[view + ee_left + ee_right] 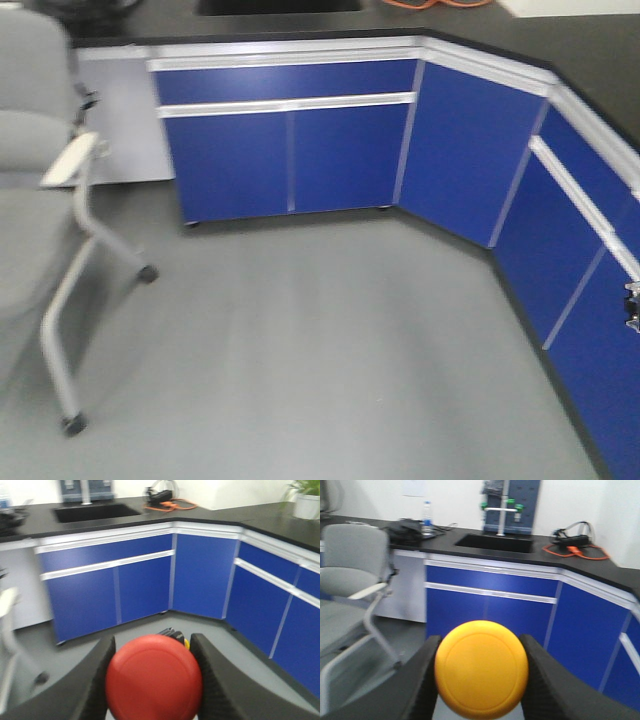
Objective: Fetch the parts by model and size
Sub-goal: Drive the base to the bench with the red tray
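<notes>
– Two parts, and you have both in hand. Your left gripper (153, 640) is clamped on the red switch (154, 677). Its mushroom cap fills the space between the two dark fingers (95, 685) and touches each, held in the air above the grey floor (140, 625).

– It is the same on your right. Your right gripper (480, 639) is closed around the yellow switch (481, 669), cap facing the wrist camera, with a finger (542, 685) against each side. You cannot see the yellow switch's dark base; the cap hides it, but a bit of the red switch's base shows above its cap.

– Ahead of you, blue cabinets (290, 150) run round a corner under a black countertop (200, 515). A sink (95, 512) is set into it, and an orange cable (172, 504) lies on top near the corner.

– You also have a grey chair (40, 200) on castors at the left of the front view, standing apart from the cabinets. That view is blurred.
</notes>
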Robot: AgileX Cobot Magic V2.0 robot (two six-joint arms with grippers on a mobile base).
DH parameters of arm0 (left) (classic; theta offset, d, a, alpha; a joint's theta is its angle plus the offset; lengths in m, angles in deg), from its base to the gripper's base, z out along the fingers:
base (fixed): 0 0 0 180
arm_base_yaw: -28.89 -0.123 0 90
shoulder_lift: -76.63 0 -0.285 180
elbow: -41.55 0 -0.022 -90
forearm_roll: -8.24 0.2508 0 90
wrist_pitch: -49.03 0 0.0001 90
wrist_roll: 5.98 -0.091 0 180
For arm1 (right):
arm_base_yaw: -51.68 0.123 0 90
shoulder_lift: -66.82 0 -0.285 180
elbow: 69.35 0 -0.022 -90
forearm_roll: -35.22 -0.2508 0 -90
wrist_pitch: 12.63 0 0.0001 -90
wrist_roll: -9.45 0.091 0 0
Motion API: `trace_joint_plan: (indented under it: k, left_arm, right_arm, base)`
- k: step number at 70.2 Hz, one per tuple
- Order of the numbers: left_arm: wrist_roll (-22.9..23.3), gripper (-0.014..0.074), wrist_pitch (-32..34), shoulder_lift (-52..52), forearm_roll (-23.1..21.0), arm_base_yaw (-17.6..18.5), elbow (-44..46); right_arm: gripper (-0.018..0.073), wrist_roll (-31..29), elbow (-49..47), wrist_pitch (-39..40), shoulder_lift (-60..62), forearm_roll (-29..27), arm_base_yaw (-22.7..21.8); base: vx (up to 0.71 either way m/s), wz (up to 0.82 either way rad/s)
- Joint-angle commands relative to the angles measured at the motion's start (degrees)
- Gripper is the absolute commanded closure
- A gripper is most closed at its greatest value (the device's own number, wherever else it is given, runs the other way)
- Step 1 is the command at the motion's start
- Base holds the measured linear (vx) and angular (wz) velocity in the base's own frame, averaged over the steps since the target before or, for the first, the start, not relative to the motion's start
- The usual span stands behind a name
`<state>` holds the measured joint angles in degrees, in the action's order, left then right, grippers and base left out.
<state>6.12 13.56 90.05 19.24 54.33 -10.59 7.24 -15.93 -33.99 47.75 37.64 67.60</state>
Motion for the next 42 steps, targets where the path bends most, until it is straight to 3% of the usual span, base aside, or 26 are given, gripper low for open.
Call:
trace_joint_plan:
  k: [1, 42]
  left_arm:
    - [0.2, 0.0603, 4.6, 0.8, 0.2, 0.2, 1.5]
    - [0.2, 0.0603, 4.6, 0.8, 0.2, 0.2, 1.5]
  right_arm:
    - [0.0569, -0.4, -1.5, 4.6, -0.5, 0.3, -0.1]
    - [0.0569, -0.4, -1.5, 4.6, -0.5, 0.3, -0.1]
  base:
    - [0.43, -0.70]
    - [0.32, -0.96]
